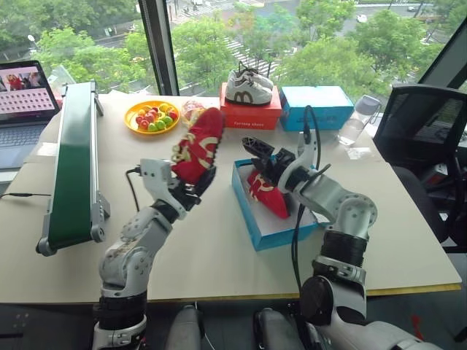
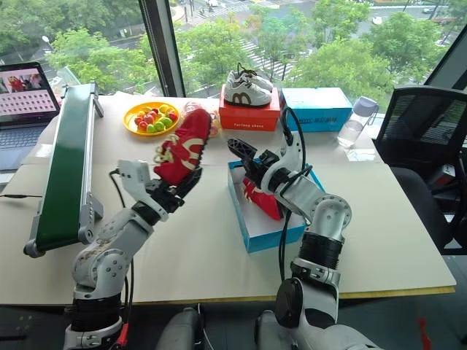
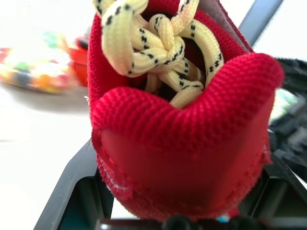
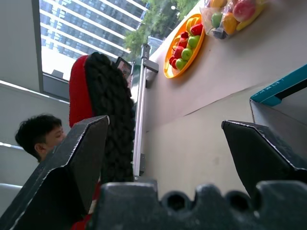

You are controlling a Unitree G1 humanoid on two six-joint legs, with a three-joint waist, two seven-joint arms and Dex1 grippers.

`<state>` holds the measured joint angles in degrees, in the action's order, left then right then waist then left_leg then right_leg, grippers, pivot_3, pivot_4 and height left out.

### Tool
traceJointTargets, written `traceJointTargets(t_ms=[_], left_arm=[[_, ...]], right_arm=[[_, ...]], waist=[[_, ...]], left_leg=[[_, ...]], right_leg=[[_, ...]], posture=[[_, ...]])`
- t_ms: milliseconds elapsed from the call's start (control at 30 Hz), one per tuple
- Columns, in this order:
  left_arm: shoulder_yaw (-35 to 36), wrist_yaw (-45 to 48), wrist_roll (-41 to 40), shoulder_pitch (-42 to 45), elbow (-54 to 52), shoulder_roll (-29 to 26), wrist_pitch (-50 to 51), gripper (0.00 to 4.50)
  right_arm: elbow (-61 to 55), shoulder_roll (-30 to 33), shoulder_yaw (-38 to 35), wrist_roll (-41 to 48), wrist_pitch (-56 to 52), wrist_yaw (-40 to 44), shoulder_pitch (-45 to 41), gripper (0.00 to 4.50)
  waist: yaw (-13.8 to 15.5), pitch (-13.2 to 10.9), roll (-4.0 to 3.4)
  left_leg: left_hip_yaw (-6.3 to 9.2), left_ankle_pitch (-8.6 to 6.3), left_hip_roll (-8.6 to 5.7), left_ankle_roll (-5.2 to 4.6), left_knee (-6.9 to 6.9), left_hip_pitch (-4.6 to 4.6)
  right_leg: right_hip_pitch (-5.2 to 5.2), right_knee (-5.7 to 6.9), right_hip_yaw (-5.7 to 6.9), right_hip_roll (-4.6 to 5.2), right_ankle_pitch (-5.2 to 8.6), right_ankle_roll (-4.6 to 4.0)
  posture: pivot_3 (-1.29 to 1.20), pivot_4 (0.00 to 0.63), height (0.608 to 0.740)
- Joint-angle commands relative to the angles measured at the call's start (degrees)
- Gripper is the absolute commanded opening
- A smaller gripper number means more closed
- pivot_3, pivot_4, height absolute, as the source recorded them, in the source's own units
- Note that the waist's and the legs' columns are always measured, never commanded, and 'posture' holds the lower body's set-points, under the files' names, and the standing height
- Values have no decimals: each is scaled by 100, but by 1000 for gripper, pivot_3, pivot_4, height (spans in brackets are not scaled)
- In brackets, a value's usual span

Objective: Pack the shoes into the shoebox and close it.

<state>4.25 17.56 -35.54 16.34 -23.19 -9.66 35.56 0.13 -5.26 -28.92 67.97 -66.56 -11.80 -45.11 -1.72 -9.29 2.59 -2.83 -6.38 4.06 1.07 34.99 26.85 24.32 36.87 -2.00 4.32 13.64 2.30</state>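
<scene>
1. We are at a pale table (image 1: 219, 233) beside a big window with trees outside; a green conveyor (image 1: 73, 168) lies on the left, a yellow fruit plate (image 1: 151, 117) at the far side, and a red box (image 1: 250, 114) carrying white sneakers (image 1: 248, 87) stands beside another blue box (image 1: 317, 107).
2. Our left gripper (image 1: 195, 186) is clamped on the heel end of one red shoe (image 1: 198, 146), held up off the table with its toe pointing up and away, just left of the shoebox (image 1: 273, 219).
3. The other red shoe (image 1: 266, 191) already lies inside the open shoebox, leaning toward its near-left side.
4. Our right gripper (image 1: 255, 149) hovers above the far end of the box with its fingers spread wide and nothing between them.
5. To do this step well, we judge we should carry the held shoe rightward over the box's left wall and tip it flat.
6. We would lay it beside its mate, in the free space on the right.
7. The right gripper is open to take the held shoe, so passing the shoe to it first looks wise.
8. We should let go only once the sole rests on the box floor.
</scene>
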Motion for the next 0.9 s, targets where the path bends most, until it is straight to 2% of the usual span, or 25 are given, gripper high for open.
traceJointTargets(t_ms=[33, 367, 467, 633, 733, 767, 800, 833, 867, 900], left_arm=[[-191, 134, -230, 135, -348, 18, 91, 2676], [-368, 207, -298, 290, -243, -110, 197, 2676], [-341, 159, -226, 339, -157, -168, 170, 2652], [-443, 122, 27, 354, -41, -252, 111, 2652], [-486, 143, 163, 342, -6, -255, 51, 2652], [-477, 155, 163, 336, -11, -241, 46, 3123], [-513, 172, 241, 327, -29, -284, 44, 3597], [-544, 193, 309, 315, -45, -329, 39, 3754], [-560, 243, 356, 285, -56, -380, 18, 4241], [-548, 285, 352, 248, -56, -424, 39, 4409]], right_arm=[[-405, -283, 353, 646, 8, -302, -315, 4500], [-571, 103, 831, 929, 274, -550, -65, 4500], [-609, 164, 894, 890, 396, -580, 14, 3824], [-635, 251, 1032, 907, 465, -518, 45, 2101], [-615, 284, 1072, 966, 482, -526, 31, 1272], [-609, 294, 1087, 984, 504, -534, 27, 935], [-548, 262, 1021, 1065, 599, -629, -6, 920], [-480, 253, 946, 1083, 722, -711, -54, 920], [-396, 260, 846, 1055, 890, -806, -125, 920], [-338, 312, 771, 942, 1064, -828, -205, 920]], waist=[[-34, 0, -1], [-54, 0, -1], [-43, 0, -1], [-46, 0, -1], [-49, 0, -1], [-48, 0, -1], [-48, 0, -1], [-51, 0, -1], [-62, 0, -1], [-71, -1, -2]], left_leg=[[1, 0, 0, -1, 2, -2], [6, 2, -1, -5, 4, 0], [6, 2, -1, -6, 2, 1], [6, 2, -1, -6, 2, 2], [6, 2, -1, -6, 1, 2], [6, 2, -1, -6, 0, 3], [6, 2, -1, -6, 0, 3], [6, 2, -1, -6, -1, 3], [6, 2, -1, -6, -2, 2], [6, 2, -1, -6, -3, 0]], right_leg=[[-3, 0, 0, 0, 0, 0], [-6, -7, 2, 0, 0, 2], [-6, -8, 3, 0, 1, 2], [-5, -10, 3, 0, 1, 2], [-5, -10, 3, 0, 1, 2], [-4, -10, 3, 0, 1, 2], [-4, -11, 3, 0, 1, 2], [-4, -12, 3, 0, 1, 2], [-3, -12, 3, 0, 1, 2], [-3, -11, 2, -1, 1, 1]], posture=[[0, 150, 736], [0, 150, 736], [0, 150, 736], [0, 150, 736], [0, 150, 736], [0, 150, 736], [0, 150, 736], [0, 150, 736], [0, 150, 736], [0, 150, 736]])
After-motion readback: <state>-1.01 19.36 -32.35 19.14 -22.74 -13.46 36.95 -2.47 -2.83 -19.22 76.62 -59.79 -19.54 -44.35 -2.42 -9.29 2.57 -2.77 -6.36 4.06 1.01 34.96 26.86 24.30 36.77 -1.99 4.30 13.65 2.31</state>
